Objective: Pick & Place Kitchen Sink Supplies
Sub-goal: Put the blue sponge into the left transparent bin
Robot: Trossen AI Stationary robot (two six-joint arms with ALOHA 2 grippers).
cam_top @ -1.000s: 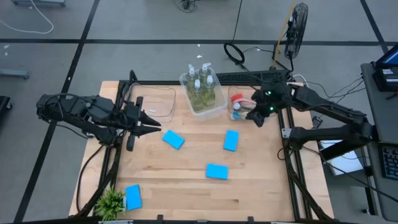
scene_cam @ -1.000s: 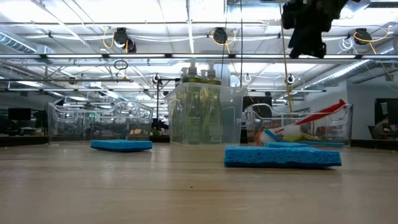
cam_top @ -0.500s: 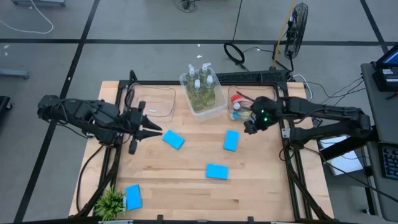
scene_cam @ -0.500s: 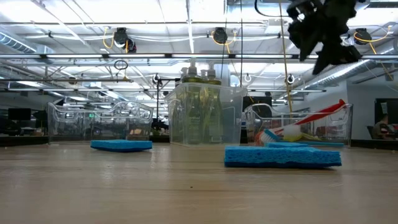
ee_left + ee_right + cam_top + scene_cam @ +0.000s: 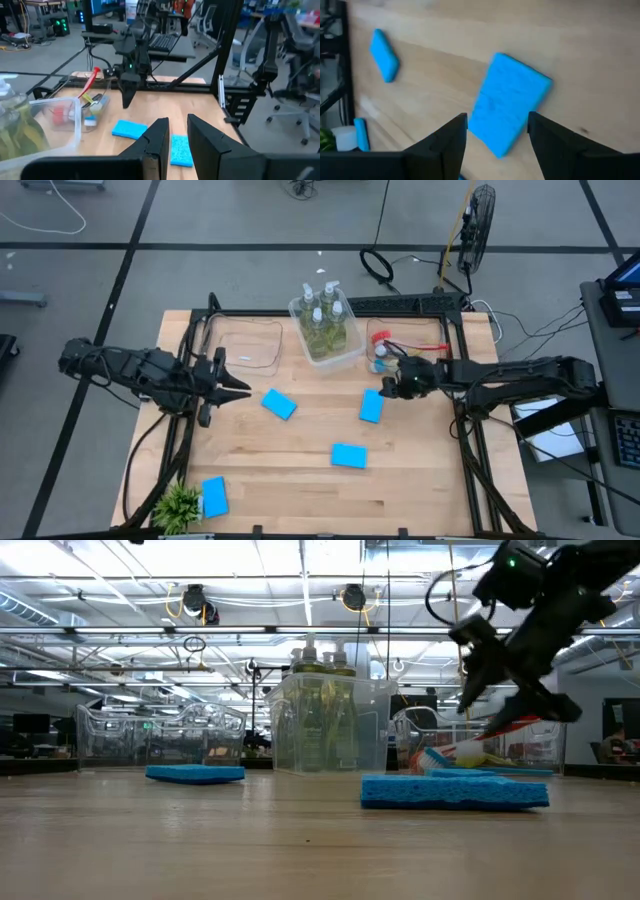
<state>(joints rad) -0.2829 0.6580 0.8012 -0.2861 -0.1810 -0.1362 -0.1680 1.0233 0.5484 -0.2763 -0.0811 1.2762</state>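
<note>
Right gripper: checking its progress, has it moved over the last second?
Yes: the right gripper left the brush bin for the nearest blue sponge.

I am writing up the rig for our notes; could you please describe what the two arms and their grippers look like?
Both arms are dark, nearly black, jointed, with black cables along them. The left gripper and the right gripper each end in two dark, flat, tapering fingers. A small green light glows on the right arm's wrist.

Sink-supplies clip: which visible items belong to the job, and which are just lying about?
Job: four sponges; soap bottles; brushes; bins.
Lying about: plant; fan.
</note>
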